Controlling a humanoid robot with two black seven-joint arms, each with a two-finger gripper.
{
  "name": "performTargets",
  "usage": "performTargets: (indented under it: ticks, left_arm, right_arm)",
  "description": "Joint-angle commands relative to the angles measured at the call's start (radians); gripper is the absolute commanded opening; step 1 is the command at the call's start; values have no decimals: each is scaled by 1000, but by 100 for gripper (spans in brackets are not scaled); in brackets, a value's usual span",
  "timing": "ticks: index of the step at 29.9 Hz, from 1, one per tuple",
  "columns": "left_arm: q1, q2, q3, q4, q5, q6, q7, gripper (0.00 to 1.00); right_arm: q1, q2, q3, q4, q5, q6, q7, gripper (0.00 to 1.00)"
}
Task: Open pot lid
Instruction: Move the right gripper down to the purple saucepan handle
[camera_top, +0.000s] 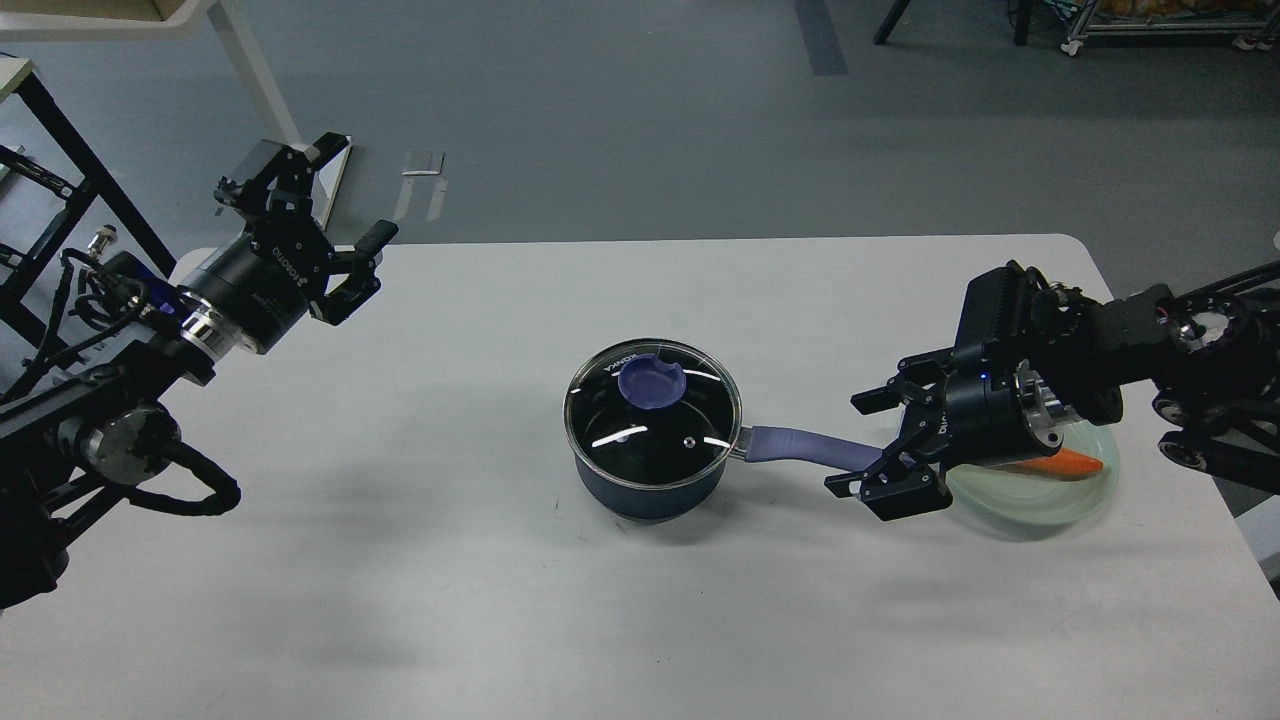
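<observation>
A dark blue pot (650, 485) stands at the middle of the white table (400, 560). Its glass lid (655, 415) with a blue knob (650, 384) sits on it. The pot's blue handle (800, 446) points right. My right gripper (858, 444) is open, its two fingers either side of the handle's far end, one above and one below. My left gripper (350, 190) is open and empty, raised over the table's far left corner, far from the pot.
A pale green plate (1060, 500) with a carrot (1075, 464) lies right of the pot, mostly hidden behind my right gripper and wrist. A black stand (60, 130) and white table legs (275, 110) are at the far left.
</observation>
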Motion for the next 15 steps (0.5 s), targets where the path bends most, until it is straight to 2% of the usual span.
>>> performTargets:
  ticks: [1, 5, 15]
  left_arm:
    - [0, 1, 0, 0, 0, 2, 0, 99]
    - [0, 0, -2, 0, 0, 2, 0, 99]
    - [-15, -33, 0, 0, 3, 5, 0, 99]
  right_arm:
    - [-5, 43, -4, -55, -10, -14, 0, 97]
    - [-5, 80, -36, -86, -10, -24, 0, 95]
    - [-54, 83, -47, -109, -9, -45, 0, 86]
